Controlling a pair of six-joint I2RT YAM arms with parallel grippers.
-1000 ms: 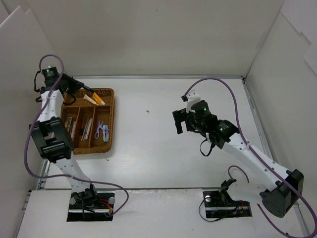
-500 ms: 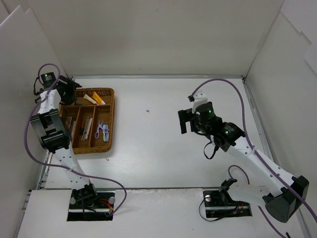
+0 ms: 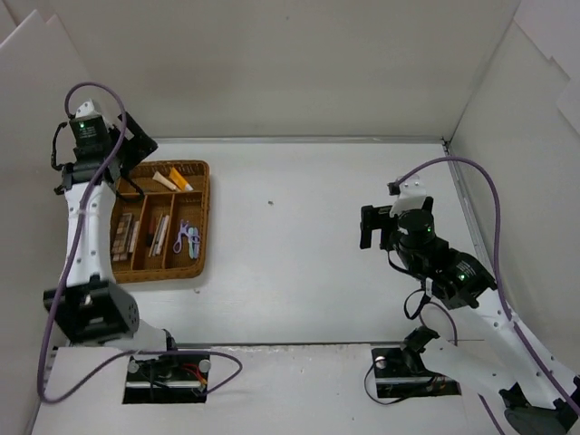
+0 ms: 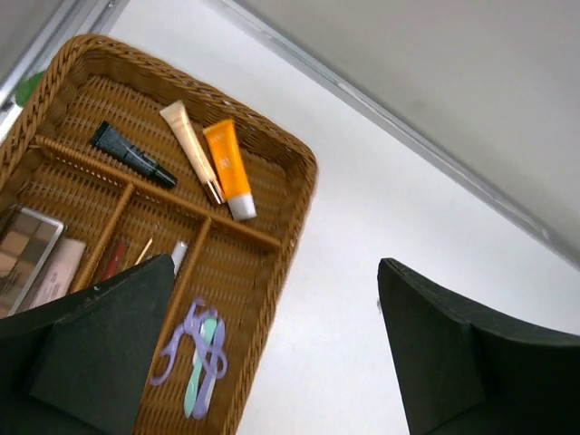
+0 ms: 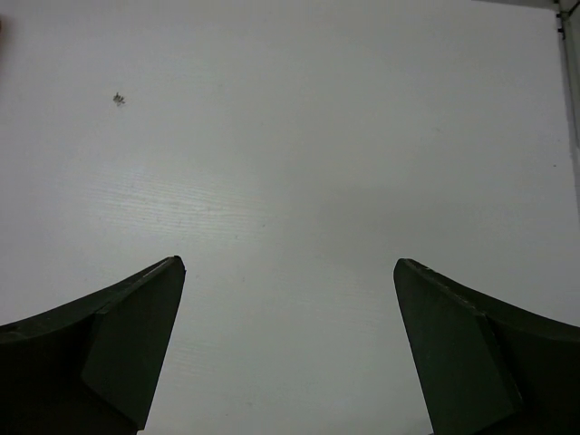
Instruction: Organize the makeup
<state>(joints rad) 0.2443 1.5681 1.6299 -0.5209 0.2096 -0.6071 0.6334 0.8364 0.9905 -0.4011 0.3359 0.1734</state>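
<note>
All the makeup we see lies in the tray [image 3: 203,227]. The orange tube [image 4: 227,163] shares the far compartment with two other tubes, and the palette [image 4: 23,258] and curler [image 4: 192,355] lie in the long ones. We see none outside, so we judge sorting nearly done.

Left claw [image 4: 276,267] hangs above the tray, spread wide and empty. Right claw [image 5: 288,264] is the same over the table [image 3: 299,245].

The left fingers hide the tray's near end. A speck [image 3: 270,203] is too small to name.

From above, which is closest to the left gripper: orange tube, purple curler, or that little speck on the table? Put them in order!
From the left gripper, top view:
1. Orange tube, in the tray's far compartment.
2. Purple curler, in the tray's right compartment.
3. Speck, on the table right of the tray.
</note>
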